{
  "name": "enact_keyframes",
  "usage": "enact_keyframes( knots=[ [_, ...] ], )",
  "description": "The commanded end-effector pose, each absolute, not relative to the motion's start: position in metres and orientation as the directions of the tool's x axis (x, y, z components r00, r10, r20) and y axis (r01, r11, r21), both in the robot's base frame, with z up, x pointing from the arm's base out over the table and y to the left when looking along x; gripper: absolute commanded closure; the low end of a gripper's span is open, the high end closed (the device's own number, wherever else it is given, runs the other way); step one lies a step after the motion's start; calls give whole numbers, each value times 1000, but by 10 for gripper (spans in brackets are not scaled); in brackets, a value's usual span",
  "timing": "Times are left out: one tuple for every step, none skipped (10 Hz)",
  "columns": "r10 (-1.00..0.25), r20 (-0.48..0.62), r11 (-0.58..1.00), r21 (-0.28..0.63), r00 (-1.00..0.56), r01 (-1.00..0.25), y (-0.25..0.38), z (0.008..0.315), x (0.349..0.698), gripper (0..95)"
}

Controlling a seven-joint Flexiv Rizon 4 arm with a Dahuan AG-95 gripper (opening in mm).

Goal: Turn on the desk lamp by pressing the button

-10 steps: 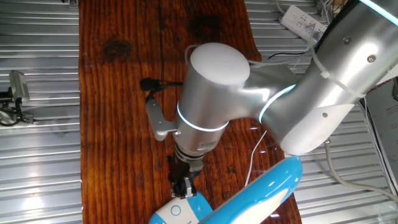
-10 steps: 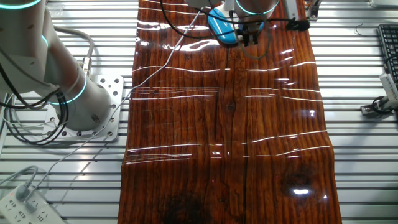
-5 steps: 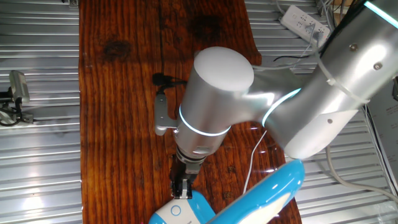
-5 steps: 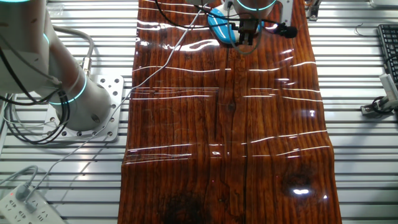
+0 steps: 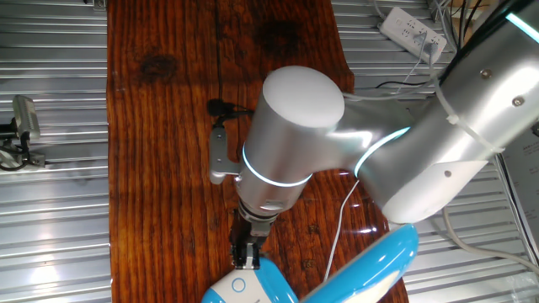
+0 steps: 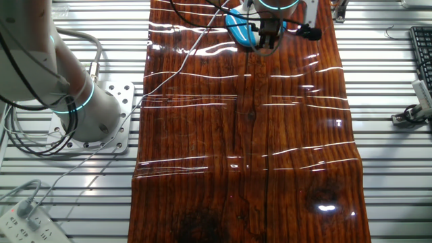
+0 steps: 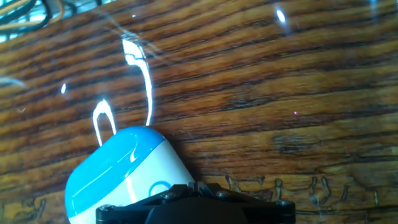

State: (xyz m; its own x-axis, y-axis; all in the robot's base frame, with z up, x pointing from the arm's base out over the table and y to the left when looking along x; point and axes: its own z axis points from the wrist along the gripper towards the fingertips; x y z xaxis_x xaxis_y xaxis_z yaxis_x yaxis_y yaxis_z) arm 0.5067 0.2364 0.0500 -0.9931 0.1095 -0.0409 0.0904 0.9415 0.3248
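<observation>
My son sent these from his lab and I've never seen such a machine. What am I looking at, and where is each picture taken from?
It is one silver robot arm at a wooden table. Two pictures come from fixed cameras on different sides of the table; the third comes from a camera on the arm's hand, looking down. On the table stands a blue and white desk lamp with a thin white cord. The gripper is just above the lamp's base, beside its round button. It holds nothing; whether its jaws are open is unclear.
</observation>
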Motion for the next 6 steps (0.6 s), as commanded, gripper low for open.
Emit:
enact_keyframes(
  knots=[
    [-268,-134,911,288,-954,-296,237,50,507,950],
    [-331,-156,886,288,-931,-364,237,50,507,950],
    [-361,-164,873,286,-918,-395,237,50,507,950],
    [-391,-173,860,283,-904,-426,237,50,507,950],
    [-417,-180,847,279,-891,-453,237,50,507,950],
    [-451,-189,829,273,-872,-488,237,50,507,950]
  ],
)
